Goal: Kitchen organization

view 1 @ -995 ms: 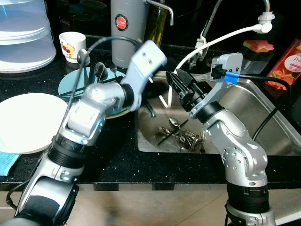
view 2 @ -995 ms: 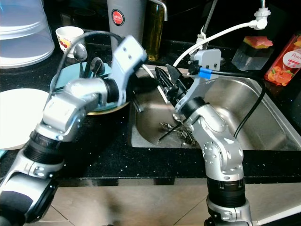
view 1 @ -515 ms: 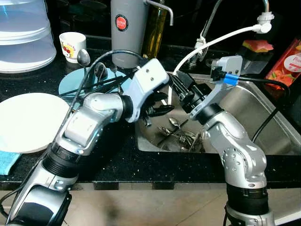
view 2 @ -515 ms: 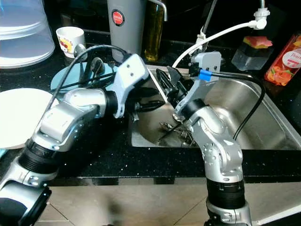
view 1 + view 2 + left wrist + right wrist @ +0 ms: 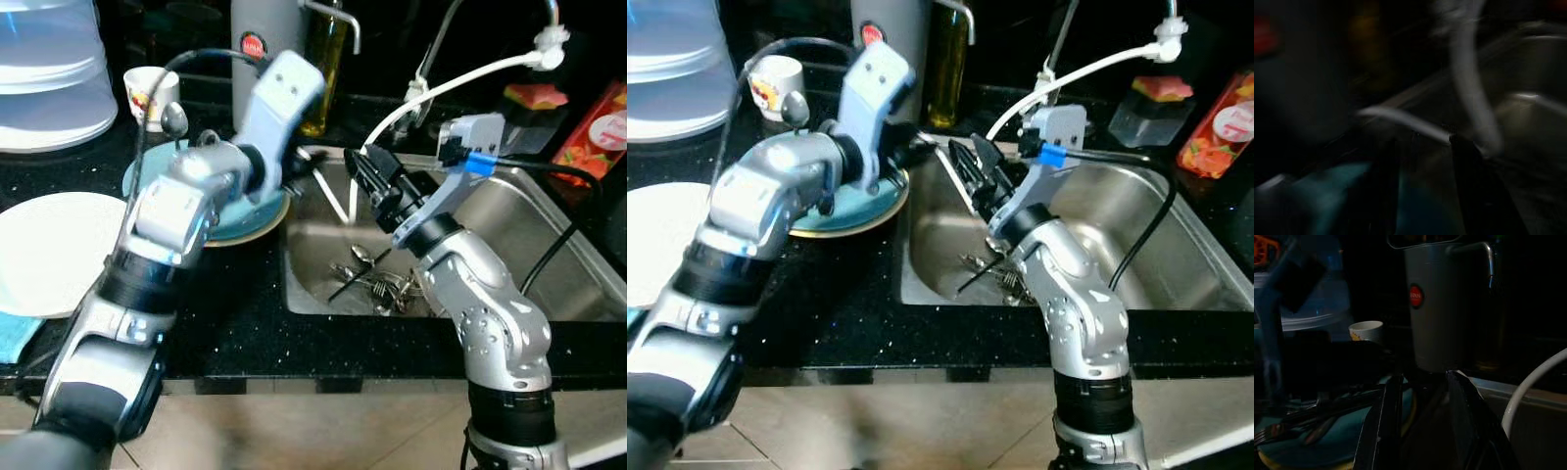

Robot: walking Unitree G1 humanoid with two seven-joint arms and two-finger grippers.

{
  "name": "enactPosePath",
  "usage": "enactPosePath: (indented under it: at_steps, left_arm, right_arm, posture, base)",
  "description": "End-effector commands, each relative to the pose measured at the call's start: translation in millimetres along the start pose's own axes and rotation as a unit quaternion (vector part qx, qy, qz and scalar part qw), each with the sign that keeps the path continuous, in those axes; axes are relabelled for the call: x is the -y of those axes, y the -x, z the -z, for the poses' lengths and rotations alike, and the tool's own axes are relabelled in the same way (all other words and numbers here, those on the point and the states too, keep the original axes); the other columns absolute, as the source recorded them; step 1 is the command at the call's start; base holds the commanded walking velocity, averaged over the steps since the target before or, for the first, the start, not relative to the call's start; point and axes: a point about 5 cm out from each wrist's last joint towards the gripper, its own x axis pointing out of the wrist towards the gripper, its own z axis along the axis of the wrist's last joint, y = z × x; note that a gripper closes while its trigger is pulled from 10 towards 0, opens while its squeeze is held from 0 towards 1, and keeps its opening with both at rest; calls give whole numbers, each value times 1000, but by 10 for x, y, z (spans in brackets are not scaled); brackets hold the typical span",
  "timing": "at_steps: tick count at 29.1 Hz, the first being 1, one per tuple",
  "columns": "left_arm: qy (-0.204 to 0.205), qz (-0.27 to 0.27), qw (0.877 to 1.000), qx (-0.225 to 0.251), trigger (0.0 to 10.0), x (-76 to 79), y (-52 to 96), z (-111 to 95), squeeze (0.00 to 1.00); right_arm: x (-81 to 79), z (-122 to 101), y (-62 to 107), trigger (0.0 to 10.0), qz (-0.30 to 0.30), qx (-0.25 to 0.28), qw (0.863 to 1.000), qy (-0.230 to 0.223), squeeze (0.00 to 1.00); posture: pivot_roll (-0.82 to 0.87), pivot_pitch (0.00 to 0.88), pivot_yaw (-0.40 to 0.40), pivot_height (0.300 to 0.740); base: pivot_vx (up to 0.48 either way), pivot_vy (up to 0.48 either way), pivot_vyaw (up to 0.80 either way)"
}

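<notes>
- Presently, left gripper (image 5: 913, 149): over teal plate (image 5: 227, 217) edge by sink (image 5: 549, 255); finger state cannot be told.
- Right gripper (image 5: 364, 171): fingers apart, above cutlery (image 5: 377, 282) in sink.
- White hose (image 5: 460, 78) arcs behind.

Cutlery (image 5: 377, 282) clutters the sink (image 5: 549, 245) floor (left side); right half open.

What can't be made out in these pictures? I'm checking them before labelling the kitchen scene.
- Left gripper: blurred by motion in the head views; the left wrist view is dark and smeared, so the state of its jaws is unclear.
- Cutlery in the sink: tangled and small; pieces cannot be counted.
- Teal plate: largely covered by the left arm.
- Red carton: cut off by the picture's edge.
</notes>
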Motion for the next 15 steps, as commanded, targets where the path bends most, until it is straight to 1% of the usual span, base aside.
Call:
enactPosePath:
  at_steps: [1,2,3,5,8,9,11,12,13,15]
  left_arm:
    - [-5,-57,998,-32,10000,-146,10,60,0]
    - [-6,-79,996,-47,10000,-216,37,100,0]
    - [-6,-79,996,-47,10000,-216,37,100,0]
    - [-15,-92,992,-83,10000,-272,99,228,0]
    - [-30,-85,989,-118,10000,-251,156,354,0]
    - [-31,-83,988,-125,10000,-239,159,370,0]
    - [-46,-72,987,-136,10000,-192,186,398,0]
    - [-75,-61,986,-139,10000,-158,218,413,0]
    - [-75,-61,986,-139,10000,-158,218,413,0]
    - [-96,-53,984,-143,10000,-180,259,426,0]
  right_arm:
    - [12,8,7,10000,4,-3,1000,0,0]
    - [10,11,7,10000,5,-3,1000,0,0]
    - [10,11,7,10000,5,-3,1000,0,0]
    - [6,17,8,10000,5,-3,1000,-1,0]
    - [10,24,18,10000,7,-3,1000,-3,0]
    - [12,27,21,10000,8,-3,1000,-3,0]
    - [10,37,23,10000,8,-4,1000,-4,0]
    - [6,42,23,10000,8,-4,1000,-5,0]
    - [6,42,23,10000,8,-4,1000,-5,0]
    - [4,45,19,10000,8,-4,1000,-5,0]
  posture:
    - [231,38,-105,740]
    - [231,39,-104,740]
    - [231,39,-104,740]
    - [232,39,-96,740]
    - [234,40,-95,740]
    - [234,40,-95,740]
    - [242,44,-92,740]
    - [243,44,-92,740]
    - [243,44,-92,740]
    - [251,43,-90,740]
  base:
    - [0,0,0]
    - [0,0,0]
    - [0,0,0]
    - [0,0,0]
    - [0,0,0]
    - [0,0,0]
    - [0,0,0]
    - [0,0,0]
    - [0,0,0]
    - [0,0,0]
